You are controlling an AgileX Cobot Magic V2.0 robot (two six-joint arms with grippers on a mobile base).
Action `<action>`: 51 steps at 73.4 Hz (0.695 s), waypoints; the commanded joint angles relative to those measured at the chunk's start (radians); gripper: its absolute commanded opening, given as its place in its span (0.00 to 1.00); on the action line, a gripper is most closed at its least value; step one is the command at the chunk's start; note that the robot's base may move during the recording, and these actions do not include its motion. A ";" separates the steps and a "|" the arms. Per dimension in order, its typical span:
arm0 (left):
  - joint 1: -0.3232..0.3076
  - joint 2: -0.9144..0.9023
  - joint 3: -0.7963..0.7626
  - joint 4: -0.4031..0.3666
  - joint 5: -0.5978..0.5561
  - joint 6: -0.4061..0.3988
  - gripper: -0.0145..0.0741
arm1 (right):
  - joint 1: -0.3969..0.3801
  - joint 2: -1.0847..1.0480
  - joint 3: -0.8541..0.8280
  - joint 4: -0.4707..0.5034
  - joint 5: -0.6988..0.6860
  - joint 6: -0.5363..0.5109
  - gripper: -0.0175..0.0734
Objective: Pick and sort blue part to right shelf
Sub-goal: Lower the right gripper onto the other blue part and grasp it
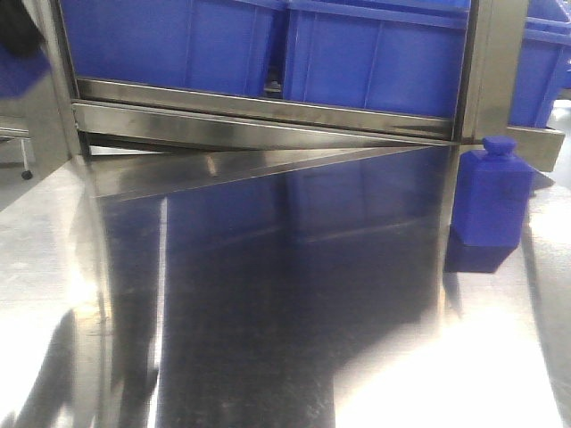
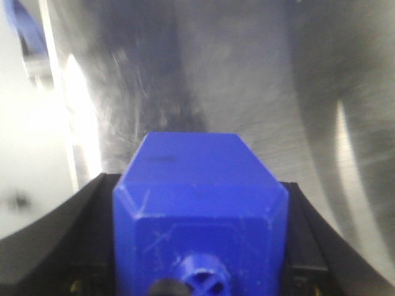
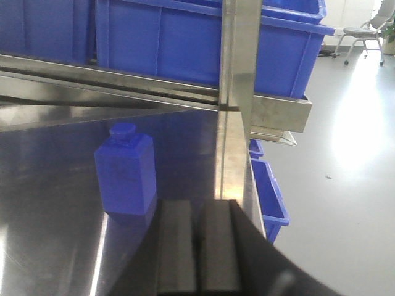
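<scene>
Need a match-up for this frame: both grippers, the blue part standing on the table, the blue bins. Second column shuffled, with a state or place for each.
Column A
1. left gripper
2. right gripper
3. standing blue part
4. blue bins

Column B
a. upright on the steel table, untouched
b. shut, holding nothing
c. on the steel frame behind the table
d. shut on the held blue part

Pairs: 1-d, 2-b, 3-a, 4-c
</scene>
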 commanded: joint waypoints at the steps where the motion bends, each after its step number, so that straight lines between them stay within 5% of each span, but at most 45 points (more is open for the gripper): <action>1: -0.004 -0.155 0.059 0.000 -0.123 0.006 0.45 | -0.006 -0.020 -0.068 0.019 -0.088 -0.008 0.29; 34: -0.004 -0.772 0.469 0.045 -0.458 0.006 0.45 | -0.002 0.146 -0.354 0.032 0.088 -0.008 0.33; 51: -0.004 -0.941 0.552 0.047 -0.490 0.006 0.45 | 0.001 0.383 -0.570 0.071 0.187 -0.008 0.74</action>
